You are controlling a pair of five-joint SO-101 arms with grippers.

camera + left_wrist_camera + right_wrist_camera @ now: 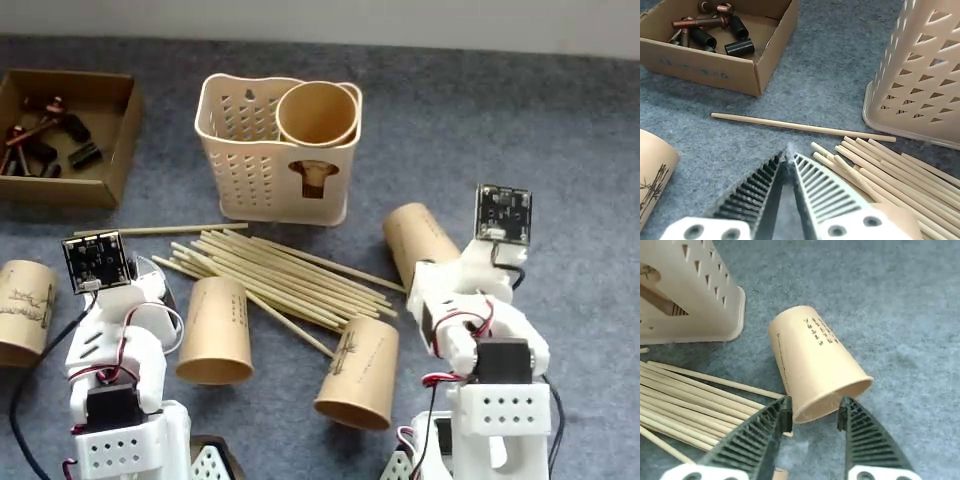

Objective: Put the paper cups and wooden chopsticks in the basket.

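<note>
1. The right gripper (815,415) hung low with its jaws apart, near the open rim of a lying paper cup (815,360). This cup lay just off the basket's (700,300) front corner, on the side away from the box. I could not tell whether the pads were touching the rim.
2. The step in hand looked like grasping that cup. A good grasp would likely close gently on the rim so the thin wall did not crush, then lift high enough to clear the basket's wall and turn the cup upright.
3. The left gripper (790,160) had its jaws together, holding nothing, in front of the basket beside the chopsticks (280,275).
4. The chopsticks lay in a loose fan in front of the basket, with one stray chopstick (800,126) nearer its foot.
5. Three more cups (215,330) lay on their sides farther out in front of the basket.
6. One cup (318,112) already stood inside the basket.
7. A cardboard box (110,150) of bolts and dark sleeves (715,30) sat beside the basket.
8. Everything rested on a grey felt-like mat (500,120). A strip of pale wall (400,15) ran behind the basket.
</note>
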